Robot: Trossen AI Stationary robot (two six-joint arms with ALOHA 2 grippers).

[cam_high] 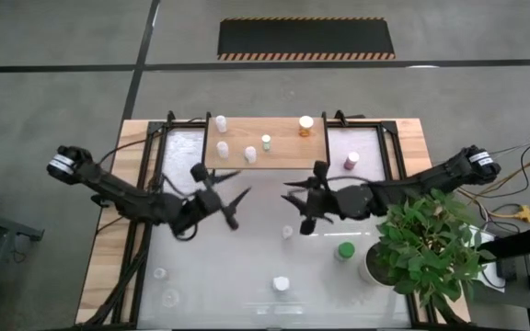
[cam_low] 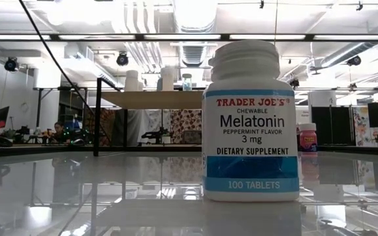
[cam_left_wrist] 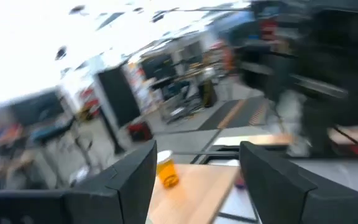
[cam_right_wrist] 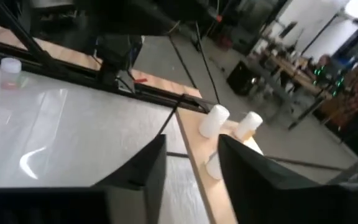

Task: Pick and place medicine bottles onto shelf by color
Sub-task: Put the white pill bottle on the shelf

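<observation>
- White-capped melatonin bottle: upright on the glass table at its near edge, well apart from both arms. Unsorted.
- Clear bottles, two: near-left part of the table, hard to make out against the glass. Unsorted.
- Green bottle: upright, just beside the plant on the near right. Leaves hang close, so come at it from the side away from the plant.
- Small clear bottle: mid-table, just on the near side of the right gripper. Probably the easiest next pick for that arm.
- Right gripper: mid-table, on the near side of the shelf. Its own view shows the fingers parted with nothing between them.
- Left gripper: level with the right one, near it but apart. Fingers spread, nothing held.
- Step in hand, as I judge it: reach for the next bottle. Move one arm at a time, since the two stand close. Set the fingers square on either side of the body below the cap, and close only once the bottle is centred.
- Pink bottle: on the glass beside the shelf's right end, not on the board.
- Shelf: wooden board at the far side. Holds three white bottles to the left, a green-capped one in the middle and an orange bottle to the right. Put whites with whites and leave gaps so none topples.
</observation>
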